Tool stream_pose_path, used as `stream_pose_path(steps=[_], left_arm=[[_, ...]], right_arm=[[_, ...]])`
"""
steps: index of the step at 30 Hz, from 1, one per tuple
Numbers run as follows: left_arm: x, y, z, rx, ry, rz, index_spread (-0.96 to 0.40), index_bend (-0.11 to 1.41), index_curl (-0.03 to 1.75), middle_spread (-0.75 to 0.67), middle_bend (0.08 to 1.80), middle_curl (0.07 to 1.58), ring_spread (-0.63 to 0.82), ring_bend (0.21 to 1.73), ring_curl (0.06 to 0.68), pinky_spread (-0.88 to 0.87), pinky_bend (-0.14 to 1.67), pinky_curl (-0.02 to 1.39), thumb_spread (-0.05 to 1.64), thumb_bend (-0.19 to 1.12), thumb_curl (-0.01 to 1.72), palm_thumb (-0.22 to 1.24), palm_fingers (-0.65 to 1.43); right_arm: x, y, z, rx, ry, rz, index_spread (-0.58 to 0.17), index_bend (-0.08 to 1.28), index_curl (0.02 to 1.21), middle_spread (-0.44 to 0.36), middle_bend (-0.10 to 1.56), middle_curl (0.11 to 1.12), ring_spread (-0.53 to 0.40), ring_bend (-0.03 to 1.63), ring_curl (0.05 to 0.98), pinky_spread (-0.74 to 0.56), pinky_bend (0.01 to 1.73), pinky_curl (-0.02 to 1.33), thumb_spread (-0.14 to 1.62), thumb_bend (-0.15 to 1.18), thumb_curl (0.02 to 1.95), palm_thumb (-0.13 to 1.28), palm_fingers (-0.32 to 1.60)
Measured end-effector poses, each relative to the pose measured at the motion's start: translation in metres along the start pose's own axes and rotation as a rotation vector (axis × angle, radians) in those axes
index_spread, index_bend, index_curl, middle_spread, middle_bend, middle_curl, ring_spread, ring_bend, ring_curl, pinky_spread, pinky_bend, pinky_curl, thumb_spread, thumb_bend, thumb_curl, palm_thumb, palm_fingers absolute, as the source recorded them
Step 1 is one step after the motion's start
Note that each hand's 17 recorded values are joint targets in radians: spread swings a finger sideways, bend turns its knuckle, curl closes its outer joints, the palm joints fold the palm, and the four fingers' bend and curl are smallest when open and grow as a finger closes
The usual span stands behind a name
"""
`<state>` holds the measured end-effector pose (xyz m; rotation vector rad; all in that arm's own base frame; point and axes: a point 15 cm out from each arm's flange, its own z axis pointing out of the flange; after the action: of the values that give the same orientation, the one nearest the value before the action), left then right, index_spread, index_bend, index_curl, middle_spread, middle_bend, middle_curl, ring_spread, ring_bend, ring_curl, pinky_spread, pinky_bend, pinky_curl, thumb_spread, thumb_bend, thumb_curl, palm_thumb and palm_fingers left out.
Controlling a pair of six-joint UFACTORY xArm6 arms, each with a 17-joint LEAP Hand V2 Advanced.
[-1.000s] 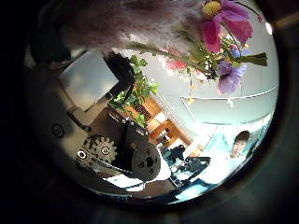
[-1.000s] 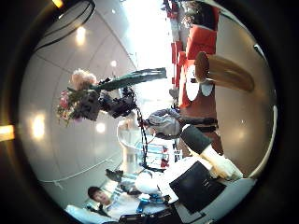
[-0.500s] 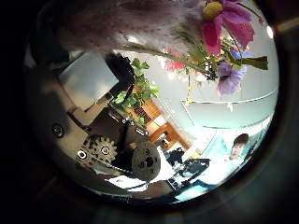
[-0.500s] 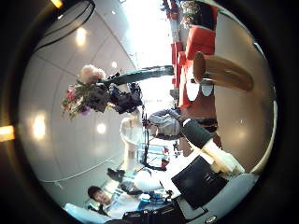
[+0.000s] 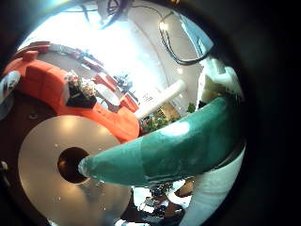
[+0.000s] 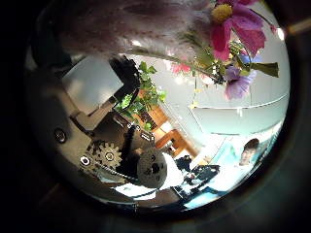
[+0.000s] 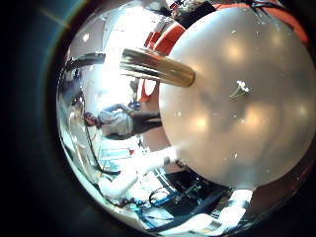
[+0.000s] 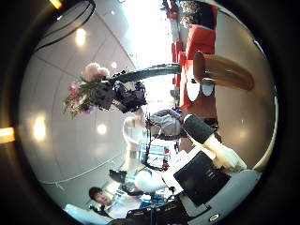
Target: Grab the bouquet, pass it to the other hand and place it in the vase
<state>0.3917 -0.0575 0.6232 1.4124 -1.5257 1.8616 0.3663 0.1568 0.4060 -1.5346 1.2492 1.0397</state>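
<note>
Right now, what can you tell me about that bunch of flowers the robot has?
The bouquet is a mixed bunch of pink and purple blooms, one with a yellow centre, plus green leafy stems and pale fluffy plumes. It is held up in the air, roughly upright, with the flower heads pointing away from the arm. The left hand grips its stems, so the blooms sit close to that palm. Nothing else is seen touching it.

The left hand is raised high on its arm, seen from the right palm, its dark fingers curled in a grip. From the left palm's own view a geared finger part sits at the edge. The right hand's fingers reach out, uncurled.
</note>
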Motion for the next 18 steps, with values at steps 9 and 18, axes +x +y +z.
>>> stream_pose_path(steps=[9, 18], left_arm=[[-0.034, 0.000, 0.011, -0.018, 0.042, -0.049, -0.82, 0.36, 1.48, -0.56, 1.07, 1.09, -0.40, 1.49, 0.558, -0.57, 1.25, 0.81, 1.14, 0.00, 0.98, 1.07, 1.08], [-0.056, -0.004, 0.013, -0.018, 0.049, -0.073, -0.79, 0.34, 1.50, -0.57, 1.07, 1.09, -0.40, 1.49, 0.560, -0.57, 1.25, 0.82, 1.12, -0.01, 0.98, 1.07, 1.07]], right_arm=[[0.006, -0.005, 0.001, 0.005, 0.005, 0.010, -0.232, 0.16, 0.29, 0.095, 0.22, 0.35, 0.198, 0.47, 0.239, 0.46, 0.55, 0.29, 0.96, -0.02, 0.58, 0.82, 0.15], [0.011, -0.006, 0.002, 0.005, 0.002, 0.022, -0.235, 0.16, 0.28, 0.094, 0.21, 0.35, 0.198, 0.46, 0.240, 0.46, 0.54, 0.28, 0.96, -0.02, 0.58, 0.82, 0.16]])
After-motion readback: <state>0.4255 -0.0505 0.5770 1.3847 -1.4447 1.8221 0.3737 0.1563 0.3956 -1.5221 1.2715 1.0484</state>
